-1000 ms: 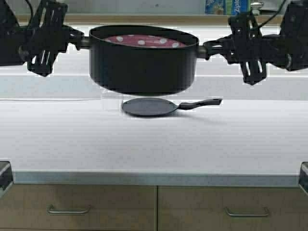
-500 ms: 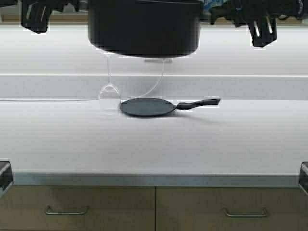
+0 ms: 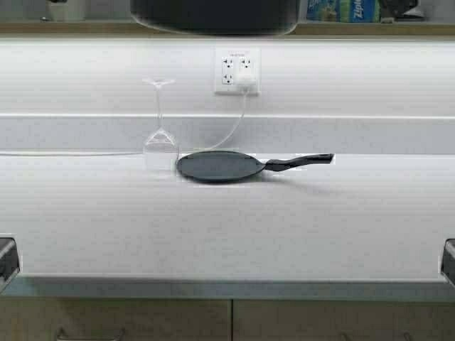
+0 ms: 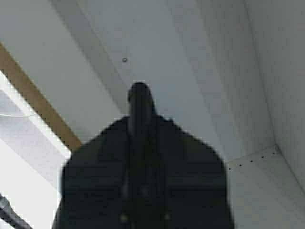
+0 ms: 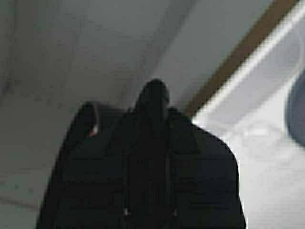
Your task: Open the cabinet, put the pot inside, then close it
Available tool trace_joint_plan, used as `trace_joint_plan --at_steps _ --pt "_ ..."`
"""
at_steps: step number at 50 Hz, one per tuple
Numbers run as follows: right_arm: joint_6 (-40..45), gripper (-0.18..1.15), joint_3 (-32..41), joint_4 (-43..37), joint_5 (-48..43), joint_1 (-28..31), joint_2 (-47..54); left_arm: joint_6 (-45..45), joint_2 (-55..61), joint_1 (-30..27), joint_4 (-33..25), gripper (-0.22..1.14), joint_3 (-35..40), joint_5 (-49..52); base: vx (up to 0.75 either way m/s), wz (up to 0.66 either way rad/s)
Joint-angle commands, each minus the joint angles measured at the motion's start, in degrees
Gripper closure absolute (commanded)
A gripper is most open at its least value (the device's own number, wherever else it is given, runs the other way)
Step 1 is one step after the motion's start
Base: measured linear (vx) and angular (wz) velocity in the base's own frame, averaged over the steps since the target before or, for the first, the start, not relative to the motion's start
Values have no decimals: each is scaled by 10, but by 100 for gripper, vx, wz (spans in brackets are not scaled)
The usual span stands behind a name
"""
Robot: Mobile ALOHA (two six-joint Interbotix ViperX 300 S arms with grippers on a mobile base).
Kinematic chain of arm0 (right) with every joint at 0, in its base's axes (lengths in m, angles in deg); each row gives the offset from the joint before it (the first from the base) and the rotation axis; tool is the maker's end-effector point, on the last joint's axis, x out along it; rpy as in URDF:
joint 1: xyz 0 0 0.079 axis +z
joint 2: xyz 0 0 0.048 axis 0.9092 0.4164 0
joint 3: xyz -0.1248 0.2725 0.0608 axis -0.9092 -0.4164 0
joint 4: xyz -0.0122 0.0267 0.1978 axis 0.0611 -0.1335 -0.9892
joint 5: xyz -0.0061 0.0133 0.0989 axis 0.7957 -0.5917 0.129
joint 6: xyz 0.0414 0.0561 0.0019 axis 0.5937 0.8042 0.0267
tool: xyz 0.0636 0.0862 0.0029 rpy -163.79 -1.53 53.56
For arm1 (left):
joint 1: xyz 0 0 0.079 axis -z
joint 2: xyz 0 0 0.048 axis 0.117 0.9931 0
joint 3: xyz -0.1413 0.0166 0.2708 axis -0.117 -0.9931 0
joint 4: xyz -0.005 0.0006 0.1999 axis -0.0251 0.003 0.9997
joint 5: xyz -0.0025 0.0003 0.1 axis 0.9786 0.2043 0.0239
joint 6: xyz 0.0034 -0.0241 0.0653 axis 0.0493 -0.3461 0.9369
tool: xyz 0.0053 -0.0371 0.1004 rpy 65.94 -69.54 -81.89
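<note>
The black pot (image 3: 213, 15) hangs at the top edge of the high view; only its underside shows, level with the tan bottom edge of the cabinet (image 3: 370, 28). Blue boxes (image 3: 340, 9) stand inside the cabinet. Both grippers are out of the high view. In the left wrist view my left gripper (image 4: 139, 102) is shut on a pot handle, with the cabinet's white inside (image 4: 190, 71) behind it. In the right wrist view my right gripper (image 5: 152, 98) is shut on the other handle, and the pot's rim (image 5: 83, 126) shows beside it.
A flat black frying pan (image 3: 220, 166) lies on the white counter (image 3: 227, 227) under the pot. An upturned wine glass (image 3: 160, 142) stands beside it. A wall outlet (image 3: 237, 71) with a plugged cord is on the backsplash. Base cabinets (image 3: 114, 320) are below.
Both arms have lifted the pot straight up, from in front of the backsplash to the cabinet's level, and left the high view. The robot has moved slightly forward; the scene has shifted down.
</note>
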Motion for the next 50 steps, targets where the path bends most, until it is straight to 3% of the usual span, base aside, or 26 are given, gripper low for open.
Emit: trace_joint_plan --at_steps 1,29,50 --pt "-8 91 50 4 33 33 -41 63 -25 32 4 90 31 9 24 -1" --pt "-8 91 113 4 74 34 -4 74 1 32 -20 90 99 45 21 2" --pt "-11 91 289 4 115 25 150 83 177 24 -51 90 252 44 5 1"
